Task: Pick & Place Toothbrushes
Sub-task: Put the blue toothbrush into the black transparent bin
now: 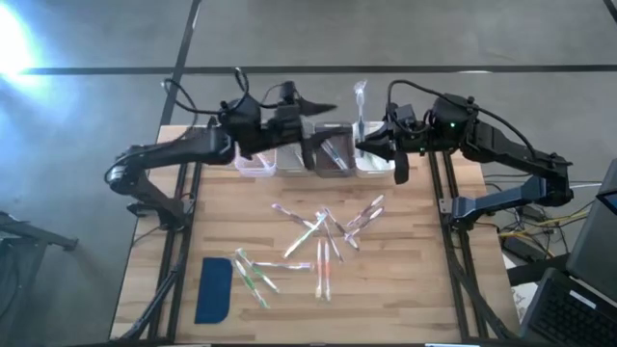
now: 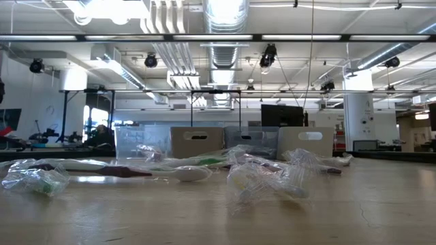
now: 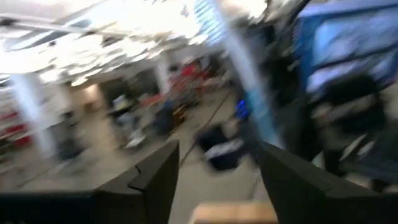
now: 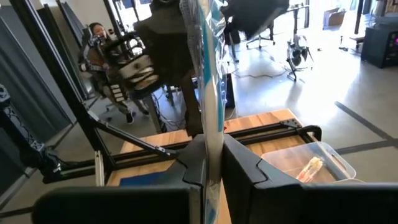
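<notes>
The right gripper (image 4: 213,163) is clamped on one wrapped toothbrush (image 4: 208,74), holding it upright above the bins (image 1: 318,154) lined along the tabletop's (image 1: 424,289) far edge. The left gripper (image 3: 214,180) hangs over the same row with its fingers (image 3: 155,177) apart and nothing between them. The other toothbrushes (image 1: 323,236) lie scattered across the middle of the tabletop, some nearer a blue pad (image 1: 214,289) by the front left corner.
</notes>
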{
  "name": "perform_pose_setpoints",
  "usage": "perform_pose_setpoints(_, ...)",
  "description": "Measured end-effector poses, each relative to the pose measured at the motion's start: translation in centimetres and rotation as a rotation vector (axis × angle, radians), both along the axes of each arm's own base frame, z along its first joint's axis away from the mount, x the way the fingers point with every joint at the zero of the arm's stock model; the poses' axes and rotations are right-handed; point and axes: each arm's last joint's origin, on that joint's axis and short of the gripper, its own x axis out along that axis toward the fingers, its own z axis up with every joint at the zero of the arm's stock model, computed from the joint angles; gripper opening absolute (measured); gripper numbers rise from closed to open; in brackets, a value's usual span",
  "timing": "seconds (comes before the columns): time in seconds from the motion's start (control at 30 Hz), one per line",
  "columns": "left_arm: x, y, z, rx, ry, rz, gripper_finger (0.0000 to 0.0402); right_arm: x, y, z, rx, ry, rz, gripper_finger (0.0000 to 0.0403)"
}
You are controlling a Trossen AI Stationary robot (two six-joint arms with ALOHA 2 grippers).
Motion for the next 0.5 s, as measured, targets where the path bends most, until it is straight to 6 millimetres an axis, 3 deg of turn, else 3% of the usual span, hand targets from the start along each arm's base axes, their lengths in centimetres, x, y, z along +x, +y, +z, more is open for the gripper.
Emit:
perform_pose_setpoints(0.2, -3.8, 0.1, 0.2, -0.014, 0.197, 0.216, 0.0259, -0.2, 0.0, 0.2, -0.002, -0.006, 0.0, 0.0023)
perform_pose_setpoints(0.5, -9.2, 0.1, -0.8, -0.216, 0.394, 0.493, 0.0258, -0.2, 0.0, 0.2, -0.002, -0.006, -0.004, 0.0023)
